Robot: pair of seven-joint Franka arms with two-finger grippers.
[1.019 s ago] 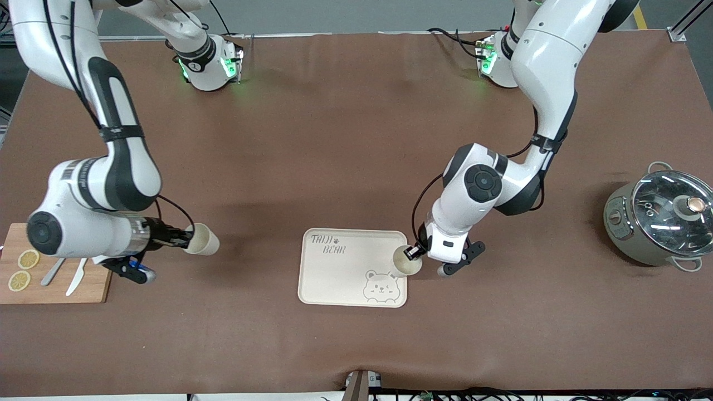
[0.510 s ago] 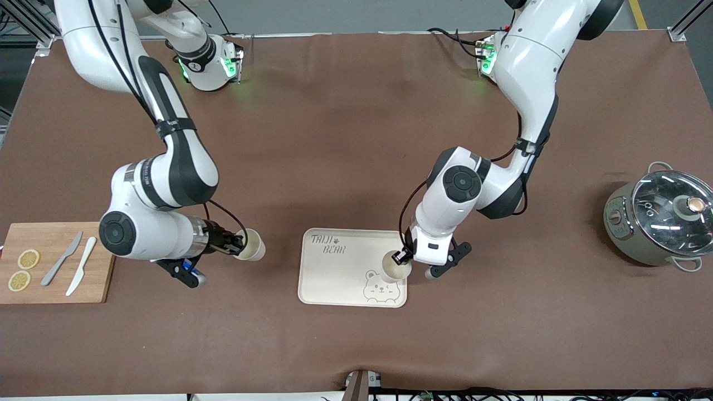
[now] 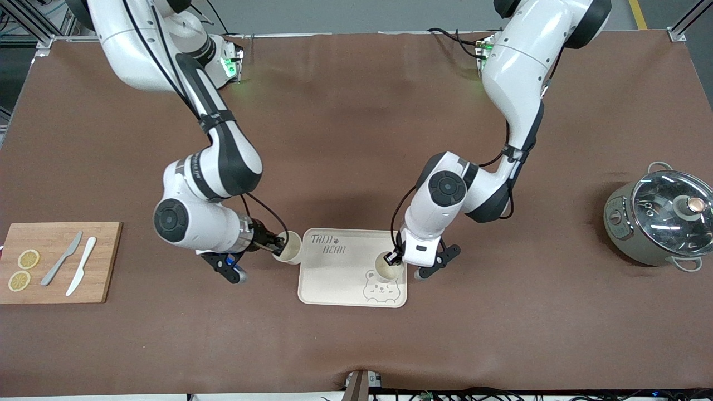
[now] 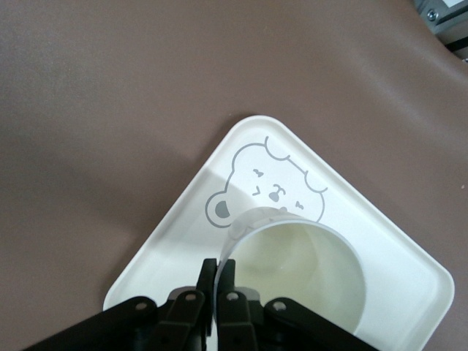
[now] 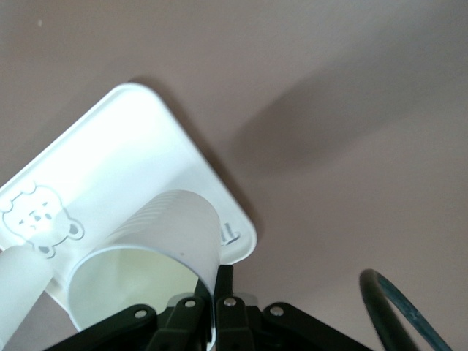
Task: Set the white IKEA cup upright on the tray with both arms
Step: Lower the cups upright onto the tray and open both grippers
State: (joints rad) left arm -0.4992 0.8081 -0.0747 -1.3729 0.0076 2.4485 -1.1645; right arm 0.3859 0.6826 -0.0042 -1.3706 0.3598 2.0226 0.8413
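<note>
I pinched each cup by its rim wall to keep mouths up — left gripper point(image 3: 393, 259) over the tray point(image 3: 334, 278) by the bear, right gripper point(image 3: 277, 243) at its edge — both cups point(image 3: 386, 266) unreleased

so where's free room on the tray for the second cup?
The tray is bare across its middle, from below the TAIJI BEAR lettering to the bear face. It is crowded at the left arm's end, where the left gripper holds a cup above the bear. The right gripper holds its cup at the rim on the lettering's side.
</note>
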